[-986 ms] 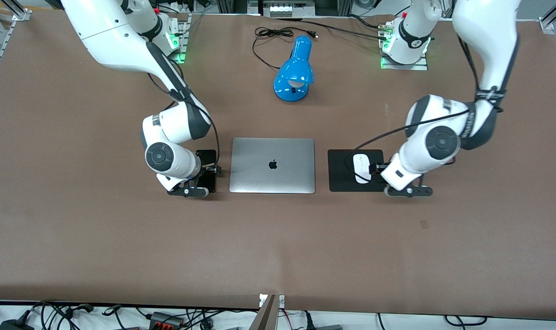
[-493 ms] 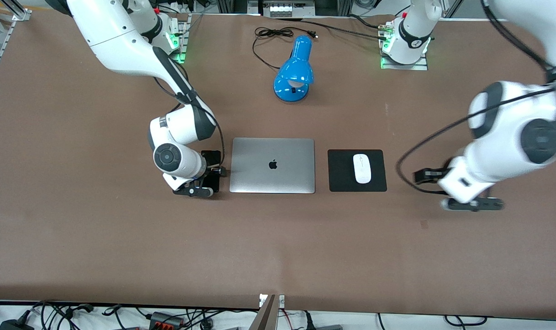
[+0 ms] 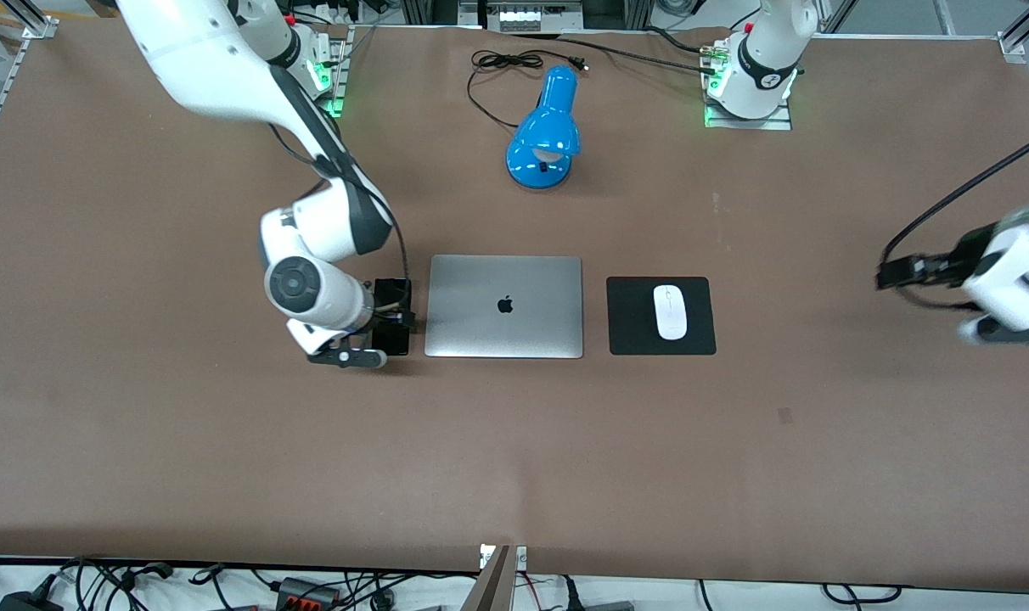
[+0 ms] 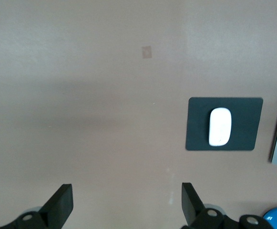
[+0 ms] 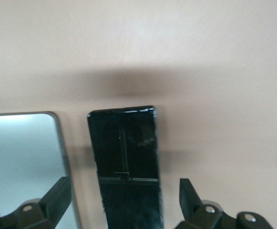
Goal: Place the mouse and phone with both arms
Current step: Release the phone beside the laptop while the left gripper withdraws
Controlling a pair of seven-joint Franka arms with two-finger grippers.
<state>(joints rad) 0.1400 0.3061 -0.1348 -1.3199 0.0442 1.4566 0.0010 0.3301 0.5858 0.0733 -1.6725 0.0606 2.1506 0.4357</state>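
A wide brown table (image 3: 183, 441) fills the scene, with two white robot bases lit green along its top edge and loose cables past its near edge. In the middle lies a closed silver laptop (image 3: 504, 306). Its lid shows a dark apple logo, the only marking that can be read anywhere.

Toward the left arm's end of the table, just beside the laptop, sits a square black mat (image 3: 660, 316). The mouse (image 3: 670, 311), small, white and oval, rests on the mat, upright along its length, where a user's hand would likely find it. The left gripper (image 4: 124, 205) hangs well apart from it, over bare table near that end. Its fingers stand wide apart and hold nothing, which suggests the mouse has been set down for good.

Toward the right arm's end, the phone (image 3: 393, 316) lies flat and dark, just beside the laptop's edge and parallel with it, not touching. The right gripper (image 5: 121, 202) hovers low over it, fingers spread wide to either side of the phone, apparently not gripping it. No writing shows on the screen.

Farther from the camera than the laptop stands a glossy blue desk lamp (image 3: 547, 129), its black cord (image 3: 502, 68) coiled loose beside it.
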